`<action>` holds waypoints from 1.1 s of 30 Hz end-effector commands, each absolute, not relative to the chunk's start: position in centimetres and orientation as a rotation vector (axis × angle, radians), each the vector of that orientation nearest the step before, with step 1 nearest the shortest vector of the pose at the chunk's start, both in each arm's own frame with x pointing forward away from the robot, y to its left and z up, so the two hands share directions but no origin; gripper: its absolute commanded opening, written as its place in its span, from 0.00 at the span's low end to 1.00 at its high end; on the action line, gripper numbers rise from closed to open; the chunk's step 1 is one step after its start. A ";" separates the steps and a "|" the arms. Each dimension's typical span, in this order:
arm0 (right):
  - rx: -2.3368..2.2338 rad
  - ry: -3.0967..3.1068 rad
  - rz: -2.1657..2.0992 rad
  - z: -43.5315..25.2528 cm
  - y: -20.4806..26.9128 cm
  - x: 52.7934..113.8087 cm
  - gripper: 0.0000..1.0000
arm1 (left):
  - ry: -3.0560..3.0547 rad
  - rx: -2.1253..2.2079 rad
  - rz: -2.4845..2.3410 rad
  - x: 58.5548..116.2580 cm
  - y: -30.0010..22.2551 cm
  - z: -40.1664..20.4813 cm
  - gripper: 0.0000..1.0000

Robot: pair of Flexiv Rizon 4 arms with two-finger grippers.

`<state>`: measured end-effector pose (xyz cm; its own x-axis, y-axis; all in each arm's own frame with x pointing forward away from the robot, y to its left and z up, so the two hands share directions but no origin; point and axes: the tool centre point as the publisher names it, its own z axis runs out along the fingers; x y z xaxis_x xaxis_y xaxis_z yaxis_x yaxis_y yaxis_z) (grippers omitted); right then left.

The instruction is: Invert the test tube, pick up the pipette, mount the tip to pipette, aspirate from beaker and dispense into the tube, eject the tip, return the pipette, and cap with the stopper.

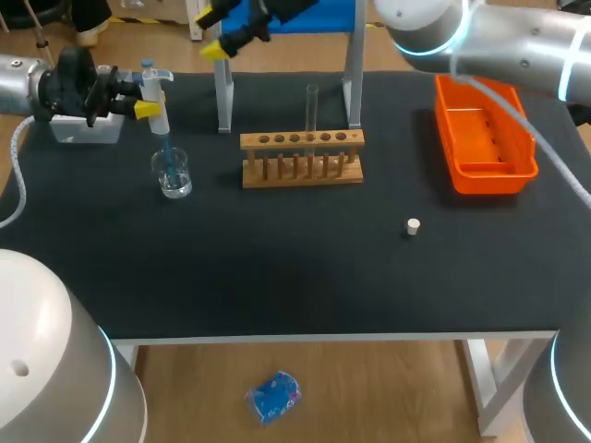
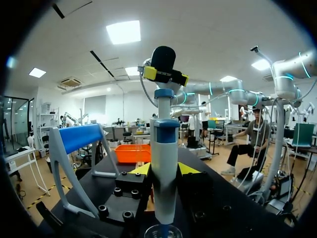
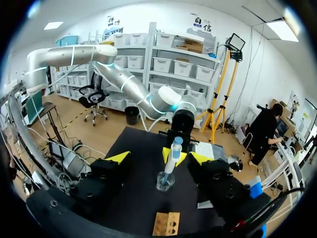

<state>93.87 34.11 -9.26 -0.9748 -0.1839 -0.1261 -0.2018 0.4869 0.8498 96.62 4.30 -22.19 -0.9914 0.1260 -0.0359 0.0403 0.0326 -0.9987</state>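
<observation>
Left gripper (image 1: 146, 97): my fingers pinch the pipette (image 1: 159, 109) upright, so its tip points straight down.
Beaker (image 1: 173, 173): beneath the pipette, tip inside; I judge aspiration is in hand.
Right gripper (image 1: 222, 30): fingers spread, empty, moving high up, clear of the work.
Test tube (image 1: 312, 106): upright in the wooden rack (image 1: 302, 157), mouth up to receive.
Stopper (image 1: 413, 226): loose on the table, awaiting capping.

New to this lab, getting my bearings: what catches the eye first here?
The left gripper holds a pipette upright, its tip down in a small glass beaker at the left rear of the table. Mid-table stands a wooden rack with one test tube, and a bright orange tray sits at the right.
</observation>
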 end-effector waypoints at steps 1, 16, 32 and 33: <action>-0.385 2.663 1.624 -9.7 28.2 93.3 1.00 | -2.215 -0.178 2.133 96.6 4.3 -22.1 0.00; -0.370 2.674 1.632 -9.9 27.4 93.3 1.00 | -2.215 -0.178 2.133 96.6 4.3 -22.1 0.00; -0.298 2.719 1.532 -11.4 19.4 94.7 1.00 | -2.215 -0.178 2.133 96.6 4.3 -22.1 0.00; -0.293 2.724 1.520 -11.6 18.7 94.8 1.00 | -2.215 -0.178 2.133 96.6 4.3 -22.1 0.00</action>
<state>95.39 21.62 -11.83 -0.9817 -0.1661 -0.0931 -0.1669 0.5151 0.8407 96.61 4.30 -22.18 -0.9914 0.1259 -0.0360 0.0404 0.0327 -0.9987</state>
